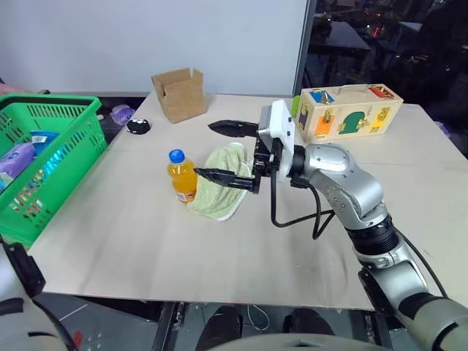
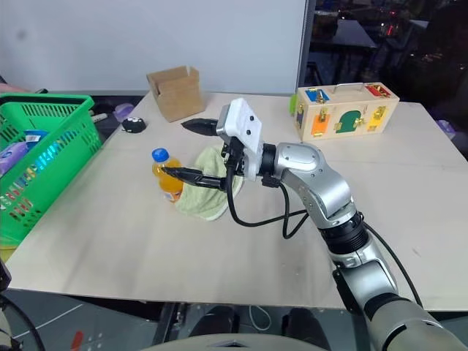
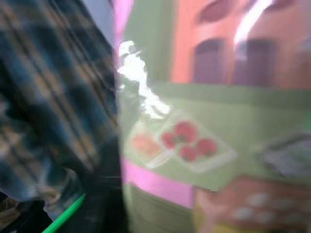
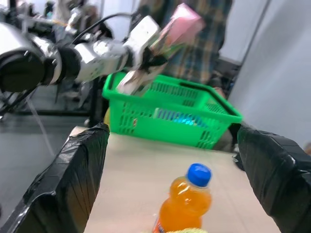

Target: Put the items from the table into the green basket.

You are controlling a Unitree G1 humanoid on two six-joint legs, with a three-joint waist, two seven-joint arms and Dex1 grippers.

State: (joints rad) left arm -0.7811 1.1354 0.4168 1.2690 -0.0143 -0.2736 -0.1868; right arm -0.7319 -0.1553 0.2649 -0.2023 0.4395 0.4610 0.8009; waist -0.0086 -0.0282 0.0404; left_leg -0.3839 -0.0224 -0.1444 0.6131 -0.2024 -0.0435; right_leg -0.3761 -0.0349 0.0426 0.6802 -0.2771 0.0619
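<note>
Our right gripper (image 1: 225, 152) hangs over the worktop (image 1: 219, 248) with its two black fingers spread wide and nothing between them, pointing toward the green basket (image 1: 44, 164). The bottle (image 1: 181, 175) stands upright just beyond its fingertips on the basket side, cap up, so its long axis runs vertically and squarely across the line the gripper points along; the right wrist view shows it centred in the gap. The towel (image 1: 219, 191) lies flat just beside the bottle, under the lower finger. We judge the right arm the nearer one for both. Our left gripper (image 4: 146, 58) is up over the basket with the pink carton (image 4: 177, 24) at its fingers; we cannot tell whether it is gripping or letting go. The basket sits off the worktop's edge, well apart from the bottle, already holding some packets. Beyond the bottle stand a cardboard box (image 1: 180, 93) and a wooden latch box (image 1: 347, 111). A person in a checked shirt (image 4: 199, 43) stands behind the basket.
</note>
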